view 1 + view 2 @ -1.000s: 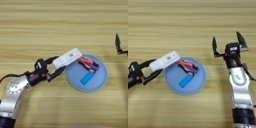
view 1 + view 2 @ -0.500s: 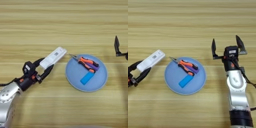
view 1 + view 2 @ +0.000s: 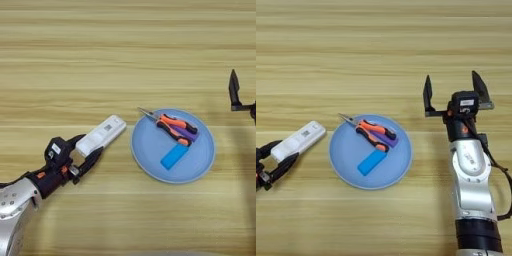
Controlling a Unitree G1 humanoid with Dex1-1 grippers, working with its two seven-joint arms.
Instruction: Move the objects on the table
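Note:
My left gripper (image 3: pixel 91 144) is shut on the near end of the long white bar (image 3: pixel 102 134), which slants up to the right just left of the plate. Whether the bar touches the light wooden table (image 3: pixel 125 50) I cannot tell. The orange-and-black pliers (image 3: pixel 172 128) lie on a round blue plate (image 3: pixel 200 161) with their nose poking over its upper-left rim. Beside them on the plate lies the small bright-blue block (image 3: pixel 173 156). My right gripper (image 3: pixel 452 82) stands open and empty, pointing away from me, right of the plate.
The right forearm (image 3: pixel 472 190) runs from the bottom edge up along the right side. The left arm (image 3: pixel 20 197) enters at the bottom-left corner. Bare wood stretches across the far half of the table.
The left gripper carried the white bar off the plate's left edge to the left, then drew it nearer to me. The pliers, blue block and right gripper stayed put.

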